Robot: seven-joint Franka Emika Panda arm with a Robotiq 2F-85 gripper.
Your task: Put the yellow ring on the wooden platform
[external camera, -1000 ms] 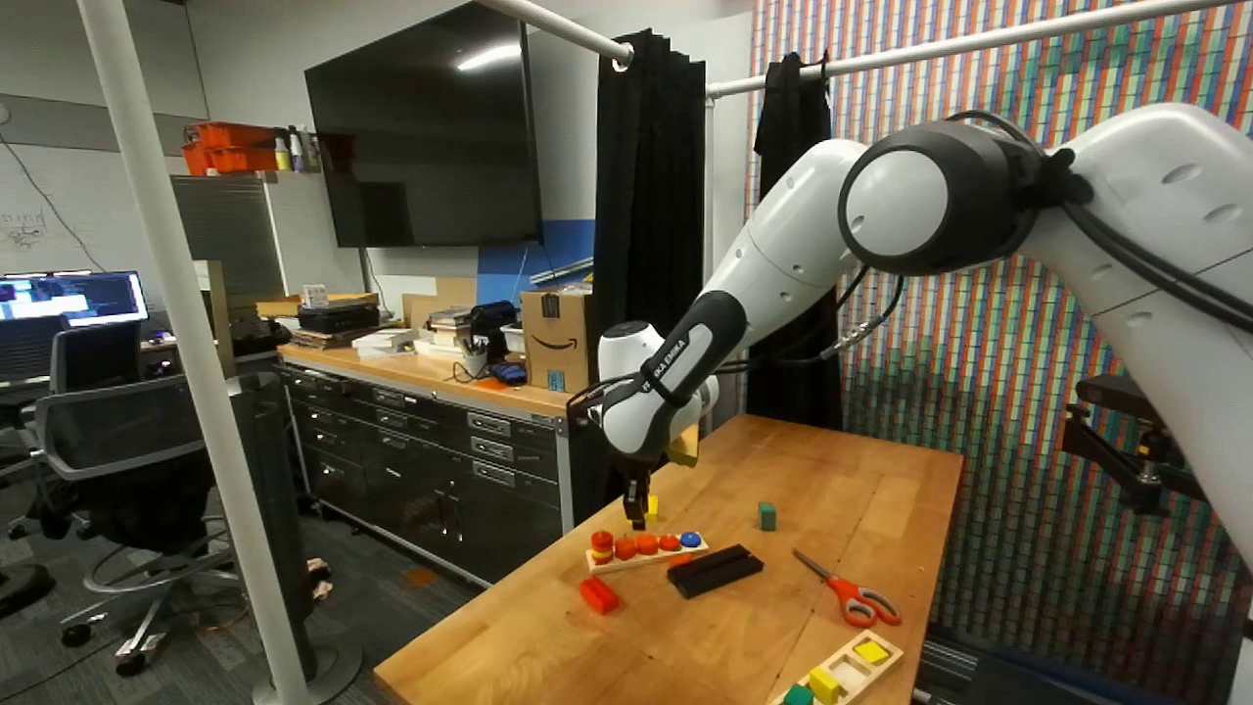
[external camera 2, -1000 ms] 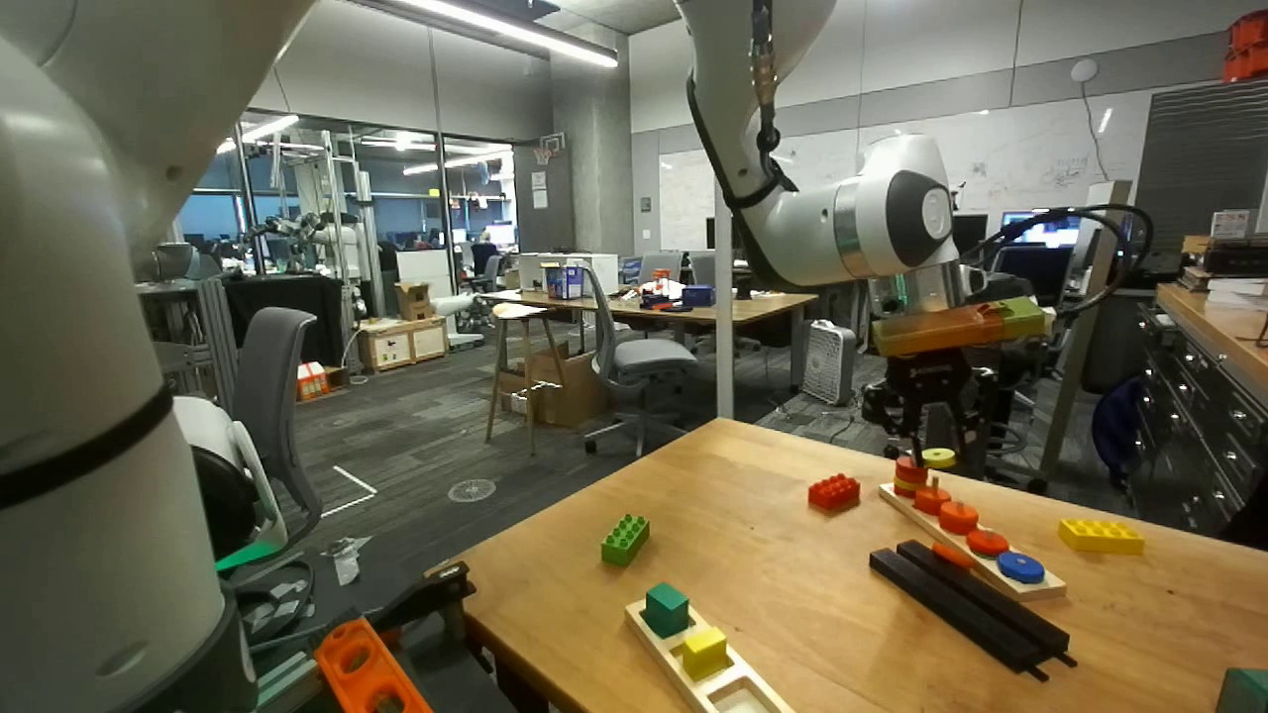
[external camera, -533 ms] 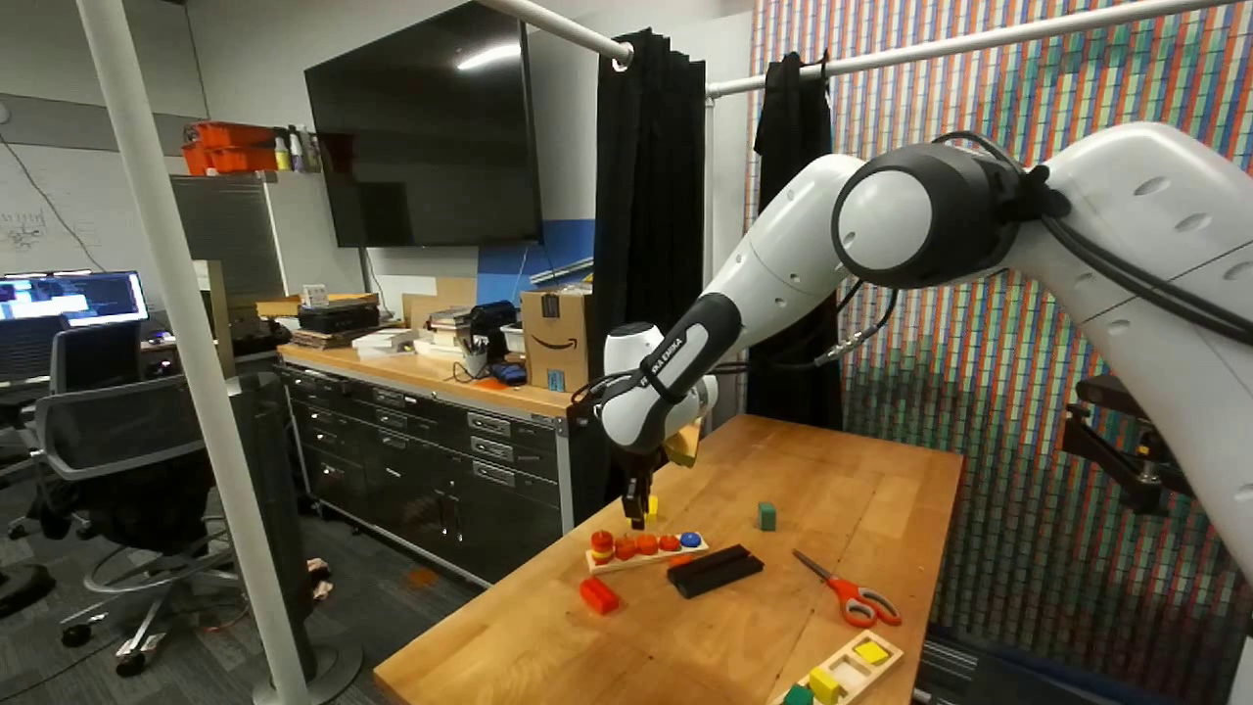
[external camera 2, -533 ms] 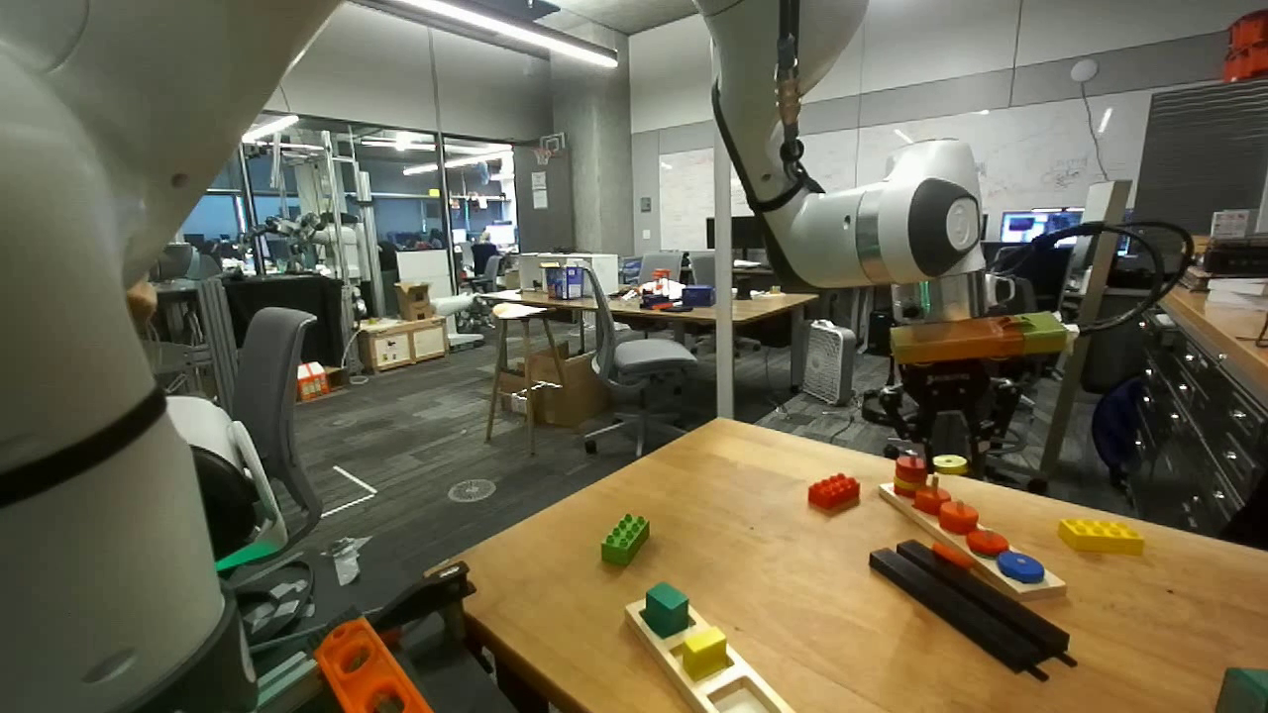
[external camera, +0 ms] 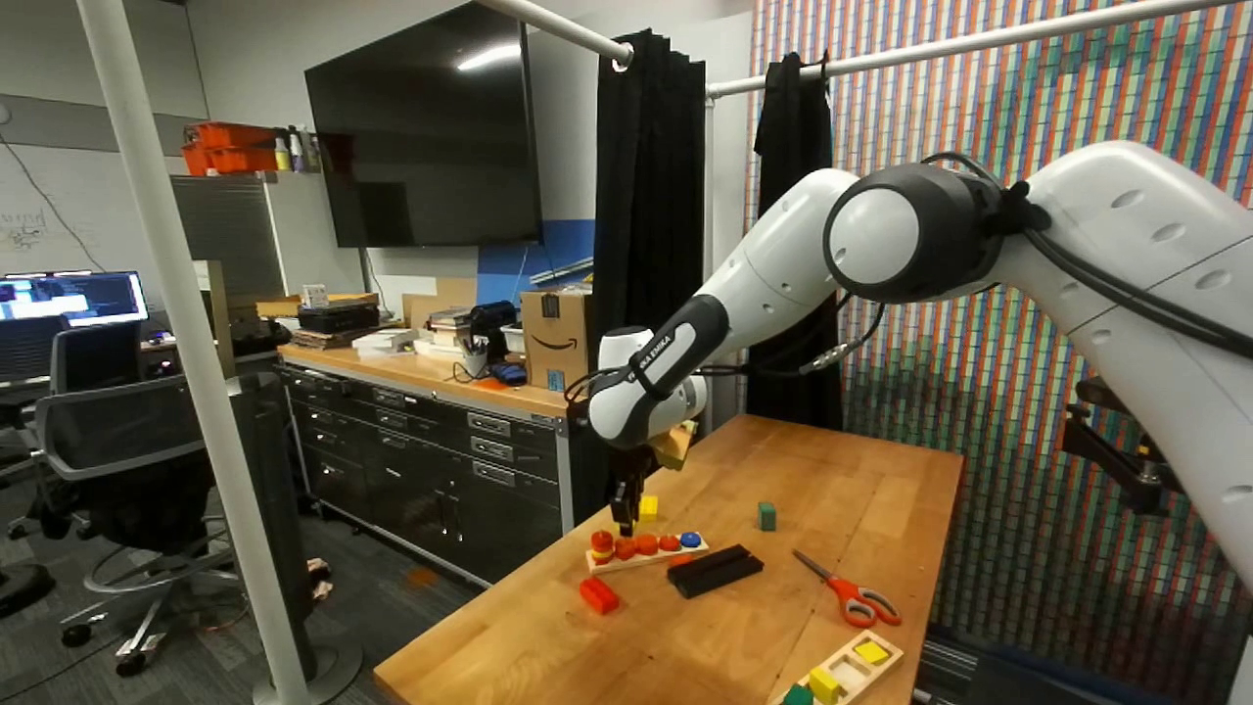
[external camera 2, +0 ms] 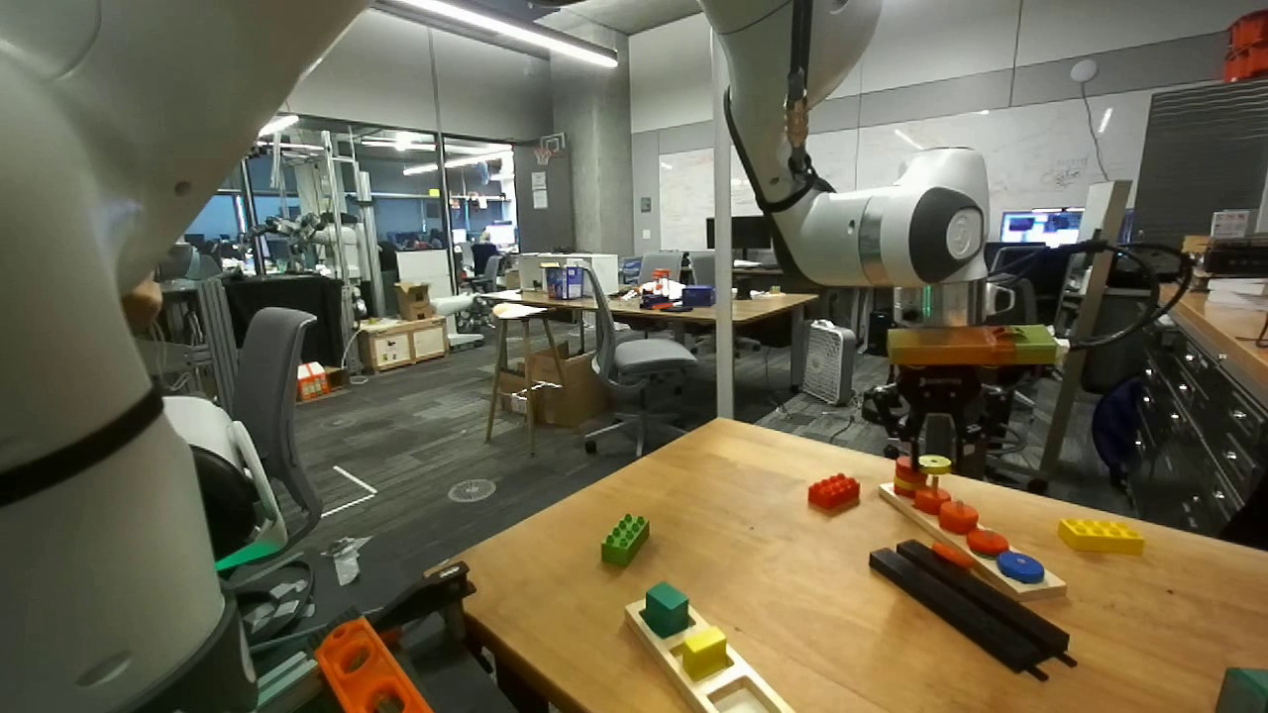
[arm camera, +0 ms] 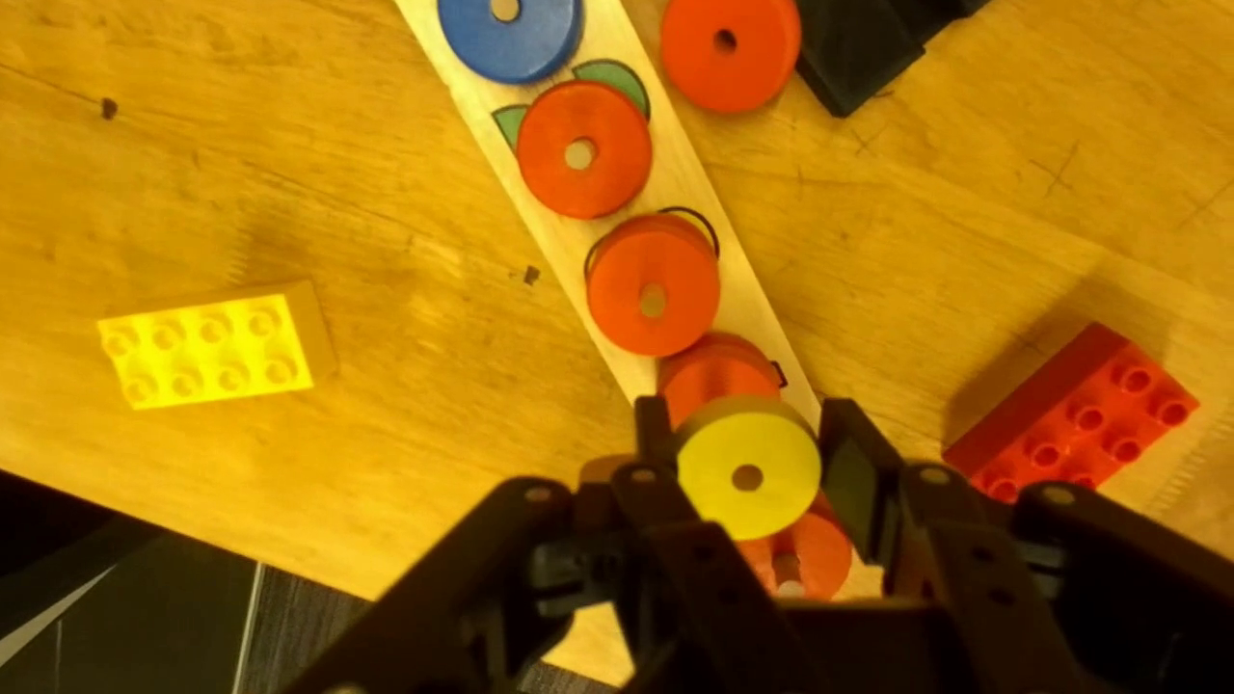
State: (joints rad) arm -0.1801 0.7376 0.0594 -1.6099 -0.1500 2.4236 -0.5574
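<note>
The yellow ring is between my gripper's fingers in the wrist view, which look closed on its two sides. It is held flat above the wooden platform, a narrow board with pegs carrying orange-red rings and a blue ring. In an exterior view the ring is right above the peg next to the end stack of red and yellow rings; I cannot tell whether the peg tip enters its hole. In an exterior view my gripper hides the ring above the platform.
A loose orange-red ring and the black bars lie beside the platform. A red brick and a yellow brick lie on either side. Scissors, a green block and a block tray are farther off.
My gripper, with the yellow ring held, has moved slightly left and down in an exterior view. The ring was to the right of the peg earlier and is now above it.
</note>
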